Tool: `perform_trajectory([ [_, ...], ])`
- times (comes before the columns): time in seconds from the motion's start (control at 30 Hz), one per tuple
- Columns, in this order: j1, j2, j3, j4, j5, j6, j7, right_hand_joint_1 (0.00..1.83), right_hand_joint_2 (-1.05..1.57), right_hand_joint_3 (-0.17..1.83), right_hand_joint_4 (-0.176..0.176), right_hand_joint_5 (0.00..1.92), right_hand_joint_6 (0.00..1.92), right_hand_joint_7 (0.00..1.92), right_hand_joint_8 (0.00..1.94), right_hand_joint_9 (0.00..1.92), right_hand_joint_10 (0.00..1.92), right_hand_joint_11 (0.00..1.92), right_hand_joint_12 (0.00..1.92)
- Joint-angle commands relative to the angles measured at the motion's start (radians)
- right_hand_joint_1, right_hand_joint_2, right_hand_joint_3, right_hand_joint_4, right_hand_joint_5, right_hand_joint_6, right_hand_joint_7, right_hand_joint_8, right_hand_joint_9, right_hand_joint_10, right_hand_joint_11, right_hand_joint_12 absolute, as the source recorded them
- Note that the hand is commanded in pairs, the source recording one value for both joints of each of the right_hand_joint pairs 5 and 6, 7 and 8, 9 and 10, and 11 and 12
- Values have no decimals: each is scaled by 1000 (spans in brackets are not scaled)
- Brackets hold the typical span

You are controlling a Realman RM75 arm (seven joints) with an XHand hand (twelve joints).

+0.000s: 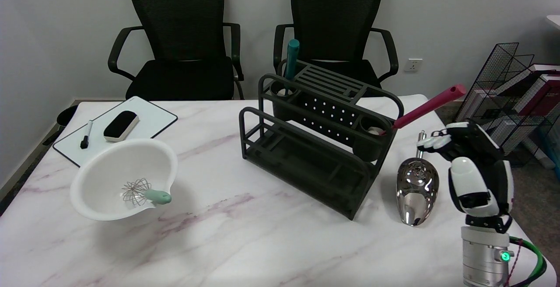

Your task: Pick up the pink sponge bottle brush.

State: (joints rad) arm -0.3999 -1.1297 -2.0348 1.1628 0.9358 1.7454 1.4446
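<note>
Right hand (470, 169) is hovering over the table's right edge, just right of the rack and beside the scoop, holding nothing; fingers (433, 143) are pointing left toward the rack, loosely spread, not touching anything. Pink sponge bottle brush (426, 107) is sitting in the rack's right-hand cup (372, 140), handle leaning up and out to the right, its tip ending above and a bit left of the hand; sponge end is hidden down in the cup, only a pale bit showing at the rim. Hand and brush handle are apart, hand sitting lower and to the right of the handle. Dark dish rack (315, 142) is standing mid-table on the marble tabletop (245, 234), angled. A teal-handled utensil (291, 61) is standing upright in the rack's left cup at the back. Shiny metal scoop (415, 186) is lying on the table between rack and hand, handle pointing away toward the far edge. White bowl (124, 182) is sitting at the left, tilted, with a small whisk (144, 193) with green handle lying in it, handle resting on the bowl's spout. Small whiteboard (116, 129) is lying at far left behind the bowl, with an eraser (121, 125) and a black marker (86, 134) on it. Two black office chairs (183, 37) are standing behind the table. Wire rack with books (516, 99) is standing at far right on the floor.
</note>
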Motion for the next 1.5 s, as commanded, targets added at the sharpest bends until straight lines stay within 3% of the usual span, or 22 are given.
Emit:
perform_trajectory([
  [0.03, 59, 60, 12, -172, 198, 47, 127, 922, 378, 1164, 0, 821, 821, 1063, 1063, 969, 969, 940, 940],
  [0.2, 141, 96, 12, -240, 246, -19, 142, 927, 369, 1085, 0, 776, 776, 920, 920, 814, 814, 836, 836],
  [0.73, 214, 116, 57, -382, 412, -236, 150, 976, 270, 1019, 0, 594, 594, 765, 765, 685, 685, 749, 749],
  [1.0, 256, 112, 47, -360, 358, -303, 156, 988, 127, 1031, 0, 306, 306, 623, 623, 584, 584, 665, 665],
  [1.27, 284, 102, 57, -251, 255, -348, 156, 987, 123, 1021, 0, 253, 253, 601, 601, 572, 572, 639, 639],
  [1.5, 279, 101, 52, -241, 211, -287, 191, 997, 33, 1063, 0, 151, 151, 579, 579, 500, 500, 345, 345],
])
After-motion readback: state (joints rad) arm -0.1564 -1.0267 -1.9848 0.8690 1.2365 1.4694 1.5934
